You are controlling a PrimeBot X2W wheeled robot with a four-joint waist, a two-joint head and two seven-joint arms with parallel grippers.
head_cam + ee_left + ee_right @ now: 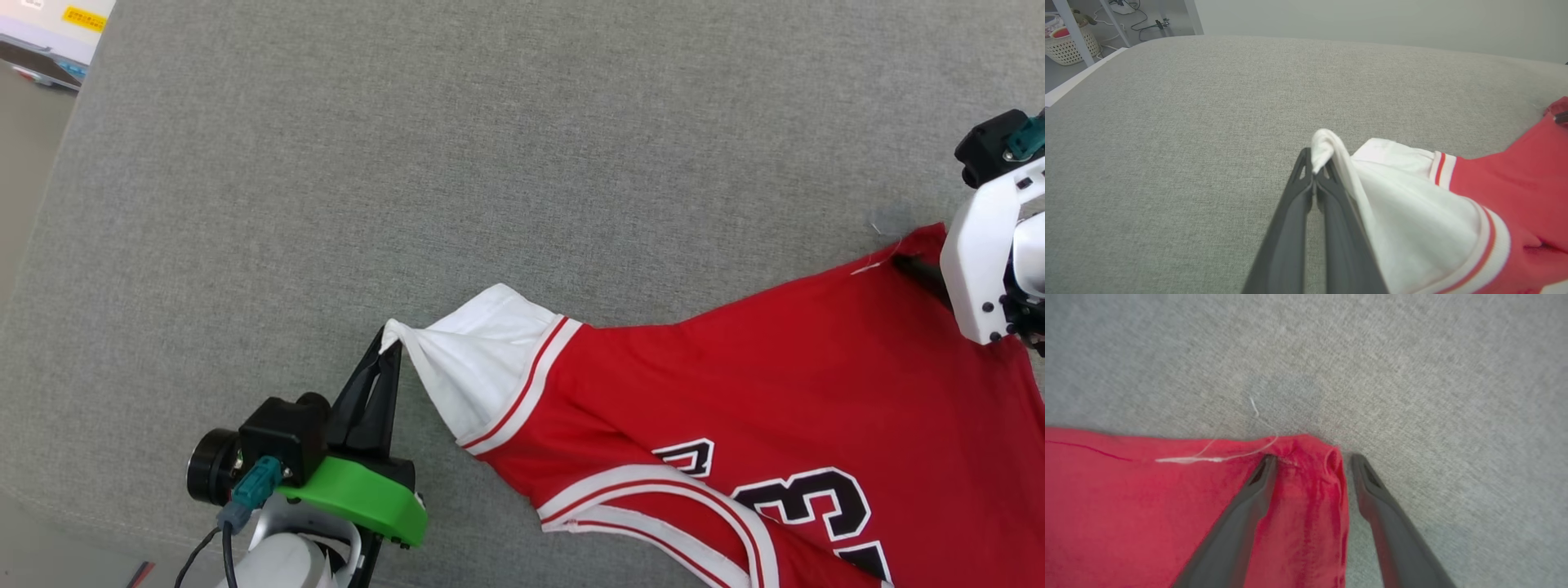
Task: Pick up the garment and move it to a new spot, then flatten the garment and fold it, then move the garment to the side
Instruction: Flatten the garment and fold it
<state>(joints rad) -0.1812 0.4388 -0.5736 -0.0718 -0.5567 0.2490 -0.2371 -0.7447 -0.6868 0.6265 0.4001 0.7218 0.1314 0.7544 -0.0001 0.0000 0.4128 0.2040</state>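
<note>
Where pinched in the left gripper (390, 339), bunched into a small white knob: sleeve tip of the red shiny sports jersey (816, 367) with white short sleeves, red-and-white striped trim and black white-outlined numerals. Jaws there pressed fully together on that tip, long dark fingers (1290, 228) side by side.

Rightward from those jaws, white sleeve fanning out, then striped band, then red body, drawn across the grey woven-fabric surface (490, 163) toward the right gripper (1313, 459).

Jaws of the right gripper spread wide, not closed on the cloth: one finger lying on the red fabric, the other on bare grey weave just beside the hem, puckered red corner between the two tips. Left of that corner, along the hem, loose white thread (1208, 459), one end curling onto the grey.

Between both sets of jaws and nearer the robot, seen from the head camera: numerals and curved striped trim, cut off by the frame edge.

Far beyond the left jaws, past the surface's edge, pale wicker basket (1067, 47) on the floor.
</note>
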